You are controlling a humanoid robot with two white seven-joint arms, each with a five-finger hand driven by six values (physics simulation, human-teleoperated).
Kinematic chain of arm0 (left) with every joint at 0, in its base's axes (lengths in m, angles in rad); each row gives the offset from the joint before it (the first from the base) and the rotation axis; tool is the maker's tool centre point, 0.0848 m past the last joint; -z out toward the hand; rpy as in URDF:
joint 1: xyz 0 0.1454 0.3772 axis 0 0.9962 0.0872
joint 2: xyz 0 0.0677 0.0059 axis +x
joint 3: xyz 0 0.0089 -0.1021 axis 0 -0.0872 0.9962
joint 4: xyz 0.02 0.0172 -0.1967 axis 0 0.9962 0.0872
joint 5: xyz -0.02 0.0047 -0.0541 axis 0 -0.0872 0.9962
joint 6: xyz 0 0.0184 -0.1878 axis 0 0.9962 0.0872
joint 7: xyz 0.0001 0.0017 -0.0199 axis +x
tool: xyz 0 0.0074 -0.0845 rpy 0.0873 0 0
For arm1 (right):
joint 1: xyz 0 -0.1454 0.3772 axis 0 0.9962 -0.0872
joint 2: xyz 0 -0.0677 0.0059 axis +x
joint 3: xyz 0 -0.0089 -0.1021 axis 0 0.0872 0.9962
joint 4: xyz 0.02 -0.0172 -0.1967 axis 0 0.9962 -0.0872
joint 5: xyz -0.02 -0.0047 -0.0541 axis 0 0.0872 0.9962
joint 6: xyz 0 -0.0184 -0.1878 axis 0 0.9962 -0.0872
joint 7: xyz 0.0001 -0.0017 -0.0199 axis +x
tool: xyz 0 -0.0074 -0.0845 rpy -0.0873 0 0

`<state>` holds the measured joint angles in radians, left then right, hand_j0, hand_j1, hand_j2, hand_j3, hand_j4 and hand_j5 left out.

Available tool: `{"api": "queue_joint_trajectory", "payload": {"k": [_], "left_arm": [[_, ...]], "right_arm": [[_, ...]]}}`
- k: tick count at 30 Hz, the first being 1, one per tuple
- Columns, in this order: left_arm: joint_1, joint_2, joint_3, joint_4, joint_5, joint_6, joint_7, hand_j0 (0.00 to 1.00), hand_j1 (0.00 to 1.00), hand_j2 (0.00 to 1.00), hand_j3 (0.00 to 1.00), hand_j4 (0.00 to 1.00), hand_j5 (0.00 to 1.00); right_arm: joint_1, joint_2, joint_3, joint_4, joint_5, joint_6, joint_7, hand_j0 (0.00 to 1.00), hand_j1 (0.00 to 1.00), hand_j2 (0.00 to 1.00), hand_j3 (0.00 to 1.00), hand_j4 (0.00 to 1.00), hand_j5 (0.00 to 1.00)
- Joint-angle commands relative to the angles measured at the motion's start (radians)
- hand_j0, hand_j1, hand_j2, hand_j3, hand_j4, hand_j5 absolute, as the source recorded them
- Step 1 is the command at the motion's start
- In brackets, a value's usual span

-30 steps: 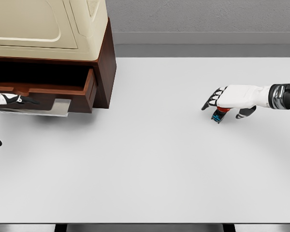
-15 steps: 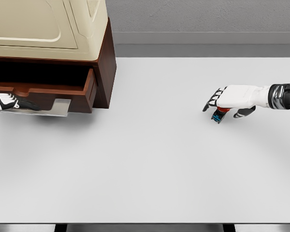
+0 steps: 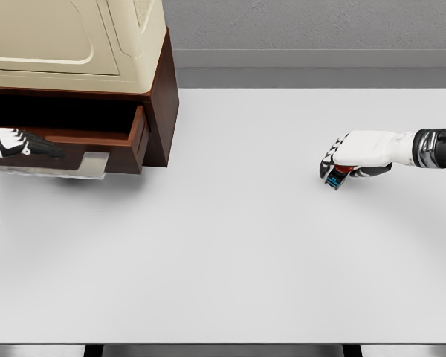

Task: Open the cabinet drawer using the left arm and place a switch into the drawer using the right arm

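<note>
Now the right robot hand (image 3: 347, 159) has curled its fingers shut around the switch (image 3: 333, 178) at three o'clock on the worktop (image 3: 238, 245), so lifting toward the open drawer (image 3: 97, 145) looks next.

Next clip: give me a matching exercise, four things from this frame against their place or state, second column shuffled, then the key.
Things:
1. dark brown wooden cabinet drawer
2. small red and blue switch
3. left hand
4. cream-coloured appliance

Place or state:
A. on top of the cabinet
B. at the drawer front
C. pulled open
D. under the right hand, its fingers curled over it

Pairs: 1-C, 2-D, 3-B, 4-A
</note>
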<state>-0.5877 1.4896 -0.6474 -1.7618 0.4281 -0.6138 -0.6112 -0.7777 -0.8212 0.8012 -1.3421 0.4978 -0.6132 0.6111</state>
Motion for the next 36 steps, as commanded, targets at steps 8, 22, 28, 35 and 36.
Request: {"api": "queue_joint_trajectory", "payload": {"k": [8, 22, 28, 35, 36], "left_arm": [[-0.014, -0.006, 0.015, 0.033, 0.070, 0.003, 0.000, 1.00, 1.00, 1.00, 1.00, 1.00, 1.00], [-0.014, -0.012, 0.057, 0.045, 0.089, 0.003, 0.000, 1.00, 1.00, 1.00, 1.00, 1.00, 1.00], [-0.015, 0.011, 0.055, 0.045, 0.092, 0.003, 0.000, 1.00, 1.00, 1.00, 1.00, 1.00, 1.00], [-0.017, 0.046, 0.055, 0.094, 0.095, 0.003, 0.000, 1.00, 1.00, 1.00, 1.00, 1.00, 1.00], [-0.017, 0.055, 0.055, 0.102, 0.097, 0.003, 0.000, 1.00, 1.00, 1.00, 1.00, 1.00, 1.00]], "right_arm": [[0.000, 0.004, -0.002, -0.005, -0.012, 0.002, 0.000, 0.42, 0.42, 0.42, 0.42, 0.42, 0.42], [-0.058, 0.060, -0.016, -0.012, -0.041, 0.002, 0.000, 0.42, 0.42, 0.42, 0.42, 0.42, 0.42], [-0.072, 0.096, -0.014, -0.049, -0.041, 0.002, 0.000, 0.40, 0.40, 0.40, 0.40, 0.40, 0.40], [-0.120, 0.154, -0.008, -0.077, -0.055, 0.002, 0.000, 0.40, 0.40, 0.40, 0.40, 0.40, 0.40], [-0.123, 0.157, -0.007, -0.077, -0.058, 0.002, 0.000, 0.40, 0.40, 0.40, 0.40, 0.40, 0.40]]}}
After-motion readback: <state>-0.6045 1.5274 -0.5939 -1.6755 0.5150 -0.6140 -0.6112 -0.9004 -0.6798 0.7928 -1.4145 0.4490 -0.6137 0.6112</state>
